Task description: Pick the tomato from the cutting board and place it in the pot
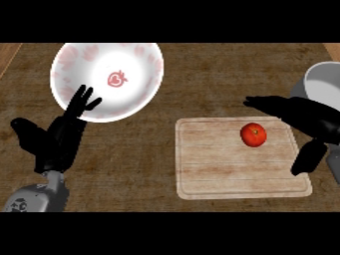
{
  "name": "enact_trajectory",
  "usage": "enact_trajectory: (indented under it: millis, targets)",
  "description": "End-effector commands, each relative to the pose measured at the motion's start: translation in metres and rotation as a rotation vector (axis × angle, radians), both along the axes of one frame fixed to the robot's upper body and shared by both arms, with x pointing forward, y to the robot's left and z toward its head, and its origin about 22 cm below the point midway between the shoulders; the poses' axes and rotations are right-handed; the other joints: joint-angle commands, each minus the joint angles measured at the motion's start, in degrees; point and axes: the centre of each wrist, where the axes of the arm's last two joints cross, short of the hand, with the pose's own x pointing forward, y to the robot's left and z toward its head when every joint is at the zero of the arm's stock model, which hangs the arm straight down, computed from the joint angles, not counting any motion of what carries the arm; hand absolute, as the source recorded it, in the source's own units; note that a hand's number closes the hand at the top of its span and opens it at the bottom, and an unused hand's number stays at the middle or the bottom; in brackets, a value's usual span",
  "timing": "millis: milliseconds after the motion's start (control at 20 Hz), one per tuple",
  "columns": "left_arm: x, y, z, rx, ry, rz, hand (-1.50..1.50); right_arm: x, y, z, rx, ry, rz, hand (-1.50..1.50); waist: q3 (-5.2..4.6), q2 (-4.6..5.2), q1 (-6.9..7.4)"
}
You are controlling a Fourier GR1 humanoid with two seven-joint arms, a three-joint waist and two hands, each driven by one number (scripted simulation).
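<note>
Tomato: one small round red tomato (254, 134) with a green stem spot, lying on the upper right part of the board, untouched.
Cutting board: one pale wooden rectangular cutting board (231, 174) with rounded corners, flat on the counter, right of centre.
Pot: one grey metal pot (327, 82) at the right edge, partly cut off, beyond the board's far right corner.
Plate: one white round plate (132, 64) with faint pink markings and a red strawberry at its centre, at upper left.
Counter: one dark brown wood-grain counter (202, 74).
Left hand: one black left hand (55, 142), fingers straight and slightly spread, pointing up, tips overlapping the plate's near rim, holding nothing.
Right hand: one black right hand (305, 117) above the board's right edge, fingers extended toward the left, thumb hanging down, apart from the tomato, holding nothing.
</note>
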Motion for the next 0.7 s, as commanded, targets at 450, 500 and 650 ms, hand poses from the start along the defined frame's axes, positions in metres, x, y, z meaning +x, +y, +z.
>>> enact_trajectory:
  millis: [450, 500, 650]
  targets:
    - [-0.010, 0.021, 0.010, 0.000, -0.012, -0.014, 0.00, 0.008, 0.019, -0.051, -0.137, 0.004, 0.017, -1.50, 0.02, -0.01, 0.23]
    - [0.001, -0.006, 0.007, 0.004, -0.020, 0.008, 0.00, 0.023, 0.023, -0.046, -0.168, -0.011, 0.001, -1.50, 0.03, 0.06, 0.24]
    - [-0.007, 0.016, -0.012, -0.002, -0.008, -0.027, 0.00, 0.024, 0.027, -0.059, -0.203, -0.008, -0.021, -1.50, 0.01, 0.07, 0.25]
